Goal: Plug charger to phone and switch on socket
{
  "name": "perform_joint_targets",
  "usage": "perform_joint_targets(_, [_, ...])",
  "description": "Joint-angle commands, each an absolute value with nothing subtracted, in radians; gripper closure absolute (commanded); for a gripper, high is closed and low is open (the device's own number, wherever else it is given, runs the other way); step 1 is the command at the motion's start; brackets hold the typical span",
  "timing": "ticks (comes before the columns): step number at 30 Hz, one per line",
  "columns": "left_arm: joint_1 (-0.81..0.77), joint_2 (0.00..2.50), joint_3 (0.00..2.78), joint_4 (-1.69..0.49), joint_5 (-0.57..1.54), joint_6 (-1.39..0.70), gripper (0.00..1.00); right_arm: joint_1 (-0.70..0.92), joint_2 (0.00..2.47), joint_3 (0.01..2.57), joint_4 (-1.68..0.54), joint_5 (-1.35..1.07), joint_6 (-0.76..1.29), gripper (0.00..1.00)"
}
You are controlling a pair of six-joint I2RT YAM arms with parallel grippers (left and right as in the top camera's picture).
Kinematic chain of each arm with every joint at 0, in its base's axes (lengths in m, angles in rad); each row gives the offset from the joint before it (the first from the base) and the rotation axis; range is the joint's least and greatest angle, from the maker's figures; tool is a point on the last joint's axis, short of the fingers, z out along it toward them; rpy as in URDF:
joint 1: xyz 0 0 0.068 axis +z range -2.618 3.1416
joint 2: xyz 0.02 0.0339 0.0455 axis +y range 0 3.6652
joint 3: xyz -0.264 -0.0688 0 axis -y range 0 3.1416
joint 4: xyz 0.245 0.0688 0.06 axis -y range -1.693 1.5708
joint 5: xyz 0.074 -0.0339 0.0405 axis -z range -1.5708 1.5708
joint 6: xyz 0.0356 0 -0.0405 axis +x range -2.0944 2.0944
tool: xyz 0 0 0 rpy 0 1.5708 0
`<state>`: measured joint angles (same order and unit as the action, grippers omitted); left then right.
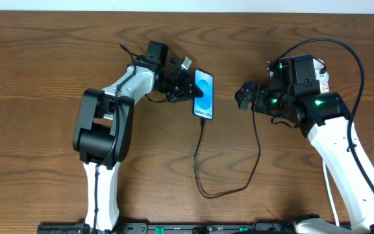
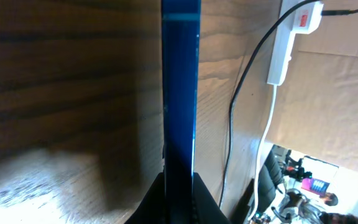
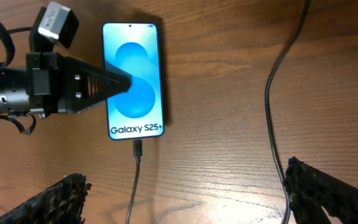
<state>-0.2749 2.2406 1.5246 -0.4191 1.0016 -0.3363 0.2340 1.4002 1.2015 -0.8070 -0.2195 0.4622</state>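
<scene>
The phone is held just above the wooden table with its blue screen lit; it also shows in the right wrist view. The charger's black cable has its small plug in the phone's bottom edge. My left gripper is shut on the phone's left side; in the left wrist view the phone stands edge-on between the fingers. My right gripper is open and empty to the right of the phone, its fingers wide apart. The white socket lies beyond, mostly hidden under the right arm.
The black cable loops toward the table's front and runs back up past the right gripper. A white cord leaves the socket. A chair and clutter stand beyond the table edge.
</scene>
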Motion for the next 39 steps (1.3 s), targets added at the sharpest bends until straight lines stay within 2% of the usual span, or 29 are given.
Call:
perform_joint_targets(1, [-0.294,2.244,1.541,-0.416,0.997,-0.322,0.93,0.237,1.409,1.197,-0.806,-0.229,0.448,0.01])
perform_joint_targets(15, [-0.294,2.244,1.539,-0.417,0.974,-0.322,0.92,0.237,1.409,1.197,-0.808,-0.242,0.448,0.01])
perform_joint_targets(18, [-0.294,2.244,1.539,-0.417,0.974,-0.322,0.83,0.237,1.409,1.197,-0.812,-0.242,0.448,0.01])
perform_joint_targets(27, [-0.294,2.244,1.533,-0.444,0.904,-0.322,0.83,0.237,1.409,1.197,-0.813,-0.242,0.447,0.01])
perform_joint_targets(28, [-0.294,2.244,1.530,-0.443,0.897,-0.322,0.75,0.237,1.409,1.197,-0.813,-0.242,0.447,0.01])
perform_joint_targets(35, [-0.294,2.244,1.529,-0.444,0.874,-0.322,0.65,0.237,1.409,1.196,-0.820,-0.241,0.447,0.01])
perform_joint_targets(37, [-0.294,2.244,1.529,-0.448,0.852,-0.322,0.58,0.237,1.409,1.196,-0.821,-0.241,0.447,0.01])
perform_joint_targets(39, [-0.294,2.244,1.529,-0.453,0.825,-0.322,0.57,0.237,1.409,1.196,-0.822,-0.241,0.447,0.01])
